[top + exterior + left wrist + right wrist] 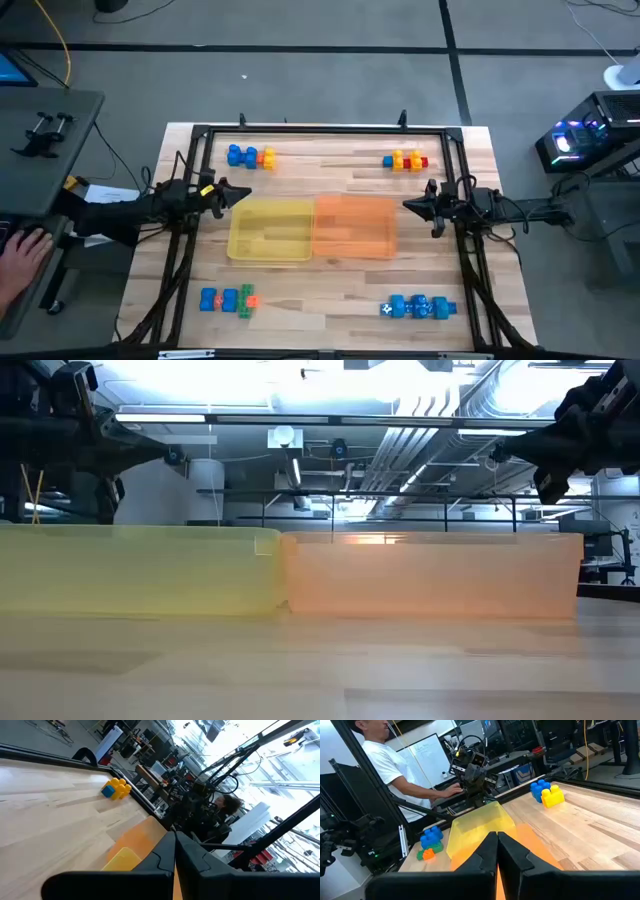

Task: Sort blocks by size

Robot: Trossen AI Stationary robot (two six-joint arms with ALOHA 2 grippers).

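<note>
Blocks lie in four small groups on the wooden table: blue, orange and yellow at the far left (250,156), yellow and red at the far right (405,160), blue, green and orange at the near left (227,300), blue ones at the near right (418,307). A yellow tray (270,230) and an orange tray (355,227) stand side by side in the middle. My left gripper (245,195) hangs shut above the yellow tray's left side, holding nothing. My right gripper (408,205) hangs shut beside the orange tray's right side, also holding nothing.
A black frame (320,130) runs around the table's edges. A person's hand (20,250) rests at a desk off the table's left, and the right wrist view shows a person in a white shirt (390,765) there. Bare wood lies between the trays and the block groups.
</note>
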